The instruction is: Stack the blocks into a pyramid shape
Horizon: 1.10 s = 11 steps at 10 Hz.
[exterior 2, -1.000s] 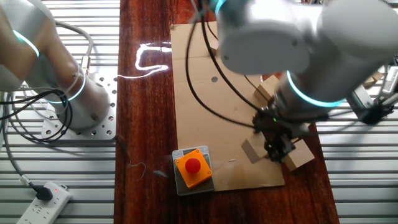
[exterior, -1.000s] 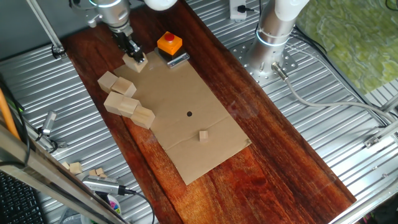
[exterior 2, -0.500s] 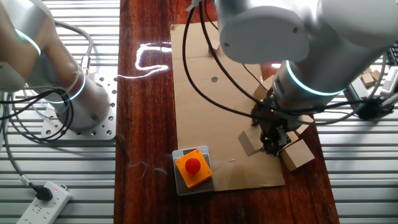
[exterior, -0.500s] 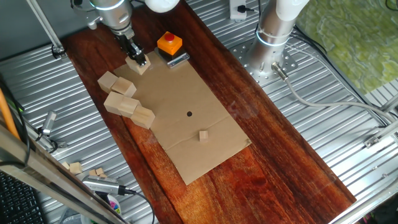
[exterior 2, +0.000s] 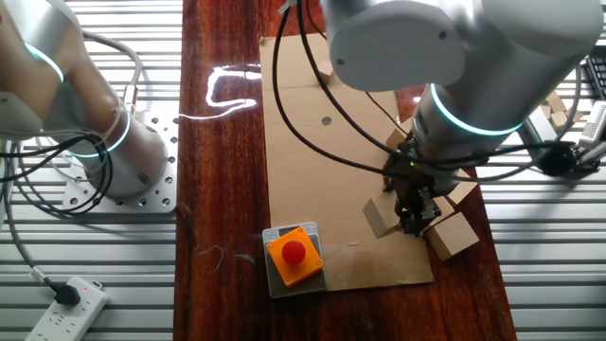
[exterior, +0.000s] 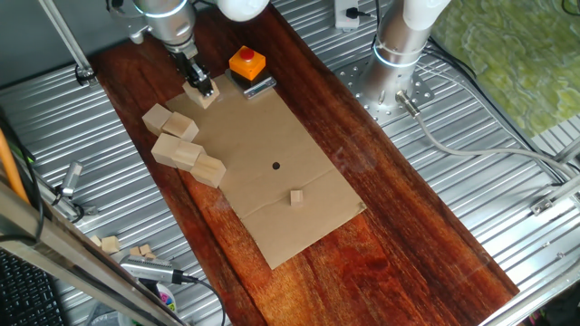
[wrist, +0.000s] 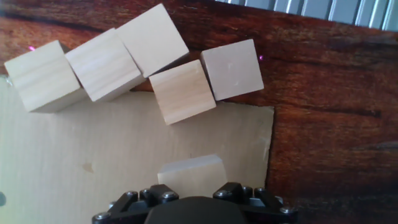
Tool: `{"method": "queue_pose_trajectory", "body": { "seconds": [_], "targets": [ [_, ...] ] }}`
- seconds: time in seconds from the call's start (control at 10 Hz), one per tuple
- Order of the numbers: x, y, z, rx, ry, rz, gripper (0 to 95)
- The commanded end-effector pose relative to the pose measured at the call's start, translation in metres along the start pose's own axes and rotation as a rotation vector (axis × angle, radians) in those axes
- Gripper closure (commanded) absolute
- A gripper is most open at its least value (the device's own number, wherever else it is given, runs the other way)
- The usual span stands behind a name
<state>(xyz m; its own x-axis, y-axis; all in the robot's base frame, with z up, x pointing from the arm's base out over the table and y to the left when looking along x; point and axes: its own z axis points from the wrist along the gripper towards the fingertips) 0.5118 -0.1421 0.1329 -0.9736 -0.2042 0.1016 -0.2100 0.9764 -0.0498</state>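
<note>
While the dark wooden tabletop [exterior: 399,208] carries everything, a flat cardboard sheet [exterior: 272,172] lies along its middle. At the sheet's far corner the gripper [exterior: 198,83] points down, its jaws pinching one pale block [exterior: 203,95] that is raised above the cardboard in the hand view. Five more blocks [exterior: 179,145] lie clustered along the sheet's edge, partly on bare wood; the hand view shows them touching in a loose row [wrist: 134,59]. An orange block with a red button [exterior: 246,62] stands near the gripper. A tiny wooden cube [exterior: 296,196] rests alone on the cardboard, well apart from the cluster.
</note>
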Motion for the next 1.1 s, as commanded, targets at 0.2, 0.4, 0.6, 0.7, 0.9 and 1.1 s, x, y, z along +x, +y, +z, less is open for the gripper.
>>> {"method": "queue_pose_trajectory", "body": {
  "seconds": [0.2,0.4,0.6,0.7,0.9,1.1],
  "targets": [
    [-0.0015,-0.0001,0.0,-0.01,0.024,-0.047,95.0],
    [-0.0015,-0.0001,0.0,-0.011,0.024,-0.068,95.0],
    [-0.0015,-0.0001,0.0,-0.02,0.025,-0.066,95.0],
    [-0.0015,-0.0001,0.0,-0.027,0.03,-0.057,95.0],
    [-0.0015,-0.0001,0.0,-0.036,0.031,-0.048,95.0],
    [0.0013,0.0044,-0.0005,-0.036,0.032,-0.023,95.0]
  ]
}}
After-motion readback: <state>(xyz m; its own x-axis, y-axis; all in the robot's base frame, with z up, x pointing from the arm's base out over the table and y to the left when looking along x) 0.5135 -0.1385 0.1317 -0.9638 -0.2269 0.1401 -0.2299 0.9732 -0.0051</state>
